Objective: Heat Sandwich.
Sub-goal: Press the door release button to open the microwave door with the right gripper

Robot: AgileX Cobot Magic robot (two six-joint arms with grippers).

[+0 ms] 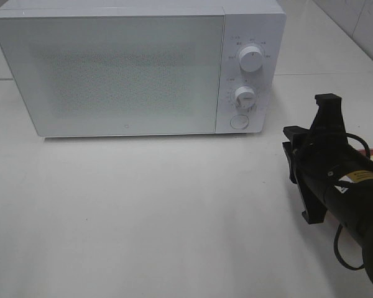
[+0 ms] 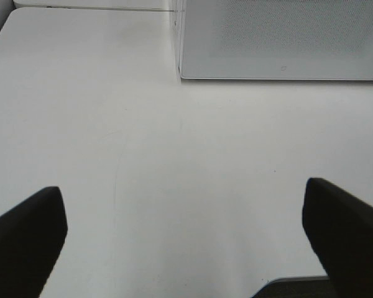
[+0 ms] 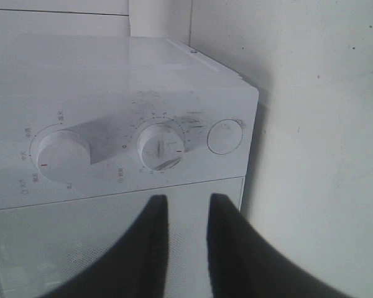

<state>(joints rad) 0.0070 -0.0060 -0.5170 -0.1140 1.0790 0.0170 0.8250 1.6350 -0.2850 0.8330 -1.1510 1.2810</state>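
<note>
The shut microwave sits at the desk's back edge; the sandwich partly shows on a red plate behind the right gripper. It's likely soft and squishy, so hold its plate. Right gripper is nearly closed and empty; left gripper is wide open.

White counter fills most of the exterior high frame, matte, evenly lit, soft shadows. White microwave stands at upper left to centre, door shut. Pale wall at upper right corner.

A white microwave was seen shut on the table, the right gripper nearby.
</note>
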